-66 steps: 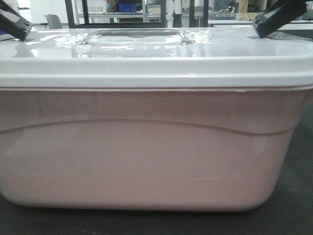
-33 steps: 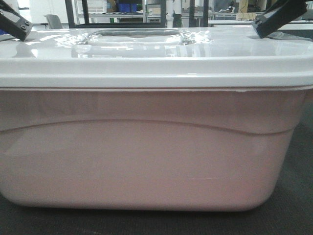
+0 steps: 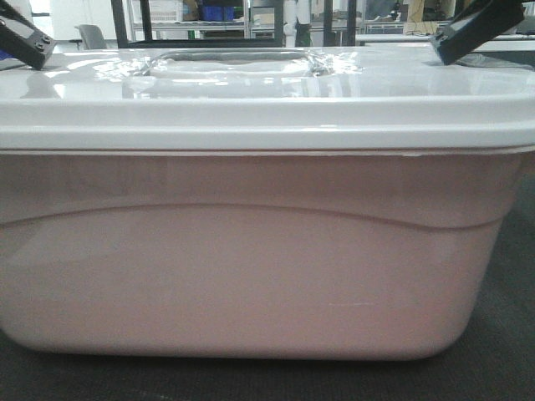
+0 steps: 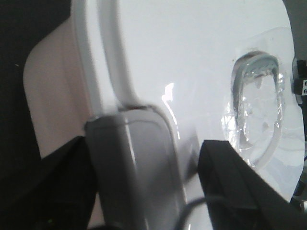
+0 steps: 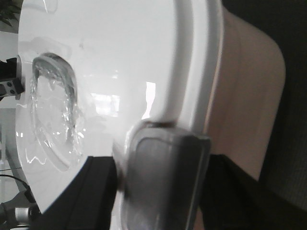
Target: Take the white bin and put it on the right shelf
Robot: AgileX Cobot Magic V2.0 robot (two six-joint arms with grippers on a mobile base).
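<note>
so, white bin (image 3: 251,267): sits on dark tabletop (image 3: 512,351), right in front.
long side: runs left to right; one arm at each short end, both near.
left gripper (image 4: 141,148): jaws apart, one each side of grey end clip (image 4: 129,187), gap on one side.
right gripper (image 5: 158,165): jaws hug its clip; squeezing or not, can't tell.
room: racks (image 3: 134,21) w/ blue crates (image 3: 219,12) far behind.

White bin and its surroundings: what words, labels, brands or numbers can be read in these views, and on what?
None can be read.
The white bin and its lid carry no print that shows.
Pale marks on the dark block at the left wrist view's edge are too blurred to read.
Nothing on the background racks is legible either.
</note>
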